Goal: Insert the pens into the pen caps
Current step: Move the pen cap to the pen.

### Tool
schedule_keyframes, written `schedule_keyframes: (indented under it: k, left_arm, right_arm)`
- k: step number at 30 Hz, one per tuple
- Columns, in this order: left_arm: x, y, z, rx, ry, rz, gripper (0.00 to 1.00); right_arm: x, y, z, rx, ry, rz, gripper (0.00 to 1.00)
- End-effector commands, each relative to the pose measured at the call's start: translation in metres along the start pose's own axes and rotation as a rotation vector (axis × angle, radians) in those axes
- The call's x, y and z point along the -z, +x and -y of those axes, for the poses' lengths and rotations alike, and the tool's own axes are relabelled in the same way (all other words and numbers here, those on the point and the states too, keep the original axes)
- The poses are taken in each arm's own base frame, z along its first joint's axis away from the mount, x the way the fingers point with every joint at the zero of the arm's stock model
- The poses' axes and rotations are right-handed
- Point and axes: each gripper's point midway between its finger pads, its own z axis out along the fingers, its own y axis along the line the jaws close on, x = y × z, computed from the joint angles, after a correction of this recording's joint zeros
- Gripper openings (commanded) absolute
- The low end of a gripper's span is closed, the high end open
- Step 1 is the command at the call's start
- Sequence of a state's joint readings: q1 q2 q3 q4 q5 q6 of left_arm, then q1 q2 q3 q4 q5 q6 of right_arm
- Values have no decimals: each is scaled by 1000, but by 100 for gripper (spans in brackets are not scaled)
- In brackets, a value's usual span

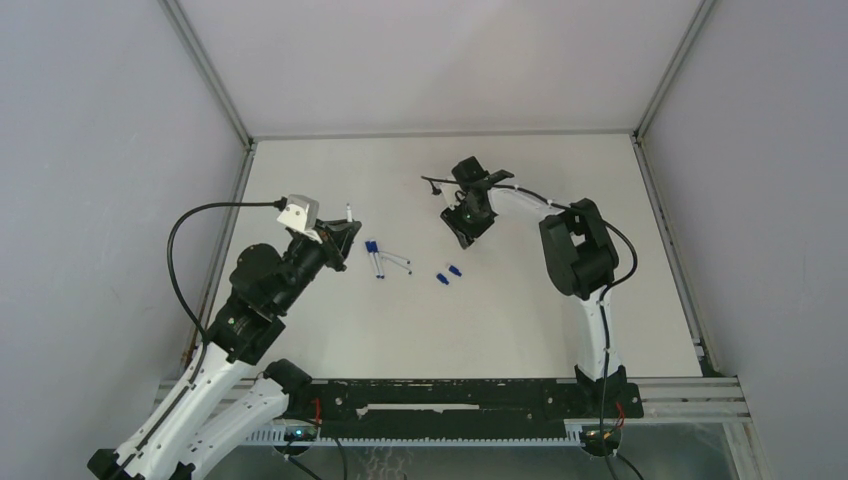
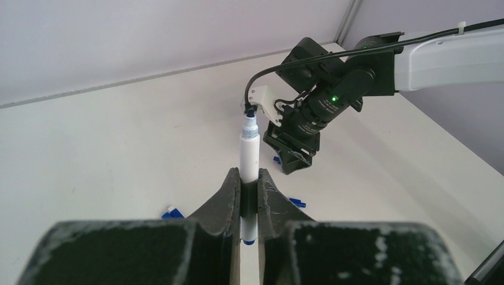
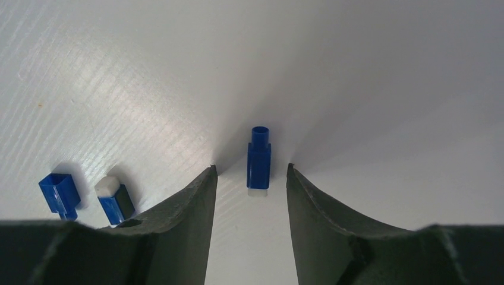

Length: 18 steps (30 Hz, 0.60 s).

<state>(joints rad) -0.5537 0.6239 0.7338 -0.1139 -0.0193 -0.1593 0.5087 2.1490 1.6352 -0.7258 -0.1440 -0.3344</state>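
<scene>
Clenched left gripper (image 2: 249,181) tight; held right gripper (image 3: 251,168) wide apart. Pinched one pen (image 2: 248,148) upright in the left, tip raised, presumably presenting it for capping. Straddled, without touching, a pen cap (image 3: 259,155) lying flat between the right's jaws, probably lining up a grab.

white pens (image 2: 248,153), blue pen caps (image 3: 259,159), white table (image 1: 530,325)

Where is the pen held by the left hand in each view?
Top external: pen, left of centre, in the left hand.
Left wrist: pen at centre, clamped between the fingers.
Right wrist: not in it.
Shared landmark: the right hand, in all three.
</scene>
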Motion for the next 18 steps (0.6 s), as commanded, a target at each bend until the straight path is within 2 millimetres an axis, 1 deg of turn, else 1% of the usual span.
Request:
schedule_keyframes:
  k: [1,5,10,18]
  left_arm:
    - [-3,-6,2,16,10,35,0]
    - [-3,-6,1,17,8,35,0]
    - [-3,-6,1,17,7,35,0]
    - [-3,-7,0,19,6,37,0]
  right_arm:
    - [26,-20,9,-33,39,89,56]
    - [22,-14,13,-43,55,51,58]
    - [23,-8,22,-76,79,40,58]
    - [22,-12,39,-148,130,44,58]
